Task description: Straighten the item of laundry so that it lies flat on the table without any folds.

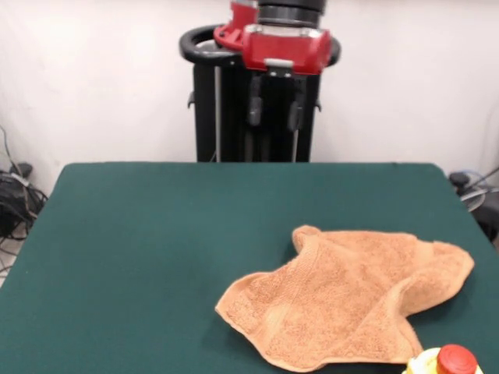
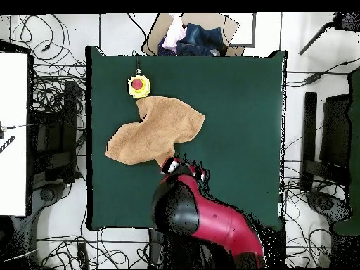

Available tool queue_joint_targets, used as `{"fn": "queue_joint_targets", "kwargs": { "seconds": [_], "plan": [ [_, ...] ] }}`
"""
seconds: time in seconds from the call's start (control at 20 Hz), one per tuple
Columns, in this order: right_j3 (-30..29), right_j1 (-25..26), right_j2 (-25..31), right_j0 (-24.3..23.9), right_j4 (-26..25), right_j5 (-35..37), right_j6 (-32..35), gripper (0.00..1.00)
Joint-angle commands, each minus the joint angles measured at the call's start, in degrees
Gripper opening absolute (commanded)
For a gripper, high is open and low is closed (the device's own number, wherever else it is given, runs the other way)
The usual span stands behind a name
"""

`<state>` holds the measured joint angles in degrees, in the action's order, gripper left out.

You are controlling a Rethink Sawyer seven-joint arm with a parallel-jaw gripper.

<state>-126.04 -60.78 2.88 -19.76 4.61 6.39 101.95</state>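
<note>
Lying rumpled on the table [image 1: 140, 257], the towel [image 1: 351, 304] serves as the reference for every position below. It is not flat: its outline is irregular, one corner is bunched into a raised lobe on the side toward the pedestal [image 1: 234, 117], and the opposite edges curl or fold under. Touching or just beside the towel's edge farthest from the pedestal stands a yellow object with a red cap [image 1: 448, 362].

The gripper [image 1: 274, 109] hangs raised above the table on the pedestal side of the towel. In the front view its two dark fingers [image 1: 254, 101] stand apart with a plain gap between them and hold nothing. In the overhead view the arm [image 2: 204, 218] ends just beside the towel's pedestal-side edge.

Judged step in hand: approach and select a grasp point — no straightening shows yet.

Recommended procedure:
- Choose an outer corner or hem, not the middle of the towel; a central pinch is likely to gather more folds.
- Descend with the fingers parted wide, and close on a single layer only.
- Pull outward, away from the towel's centre and low over the table, so the cloth slides flat.
- Avoid dragging toward the capped object — the cloth may catch it or tip it.
</note>
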Motion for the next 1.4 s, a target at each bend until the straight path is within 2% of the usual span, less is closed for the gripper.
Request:
{"fn": "queue_joint_targets", "kwargs": {
  "seconds": [0.05,0.6,0.8,1.05,1.4],
  "plan": [
    [13.13,3.73,4.01,-2.80,-0.55,17.41,-0.37,1.00],
    [18.84,5.41,3.49,-2.29,-2.10,22.22,2.03,1.00],
    [23.35,6.88,3.01,-1.67,-2.79,26.32,1.45,1.00],
    [27.20,9.33,3.01,-1.63,-3.58,28.06,0.60,1.00],
    [28.37,11.12,3.41,-1.75,-3.69,27.36,0.43,1.00]
  ]
}}
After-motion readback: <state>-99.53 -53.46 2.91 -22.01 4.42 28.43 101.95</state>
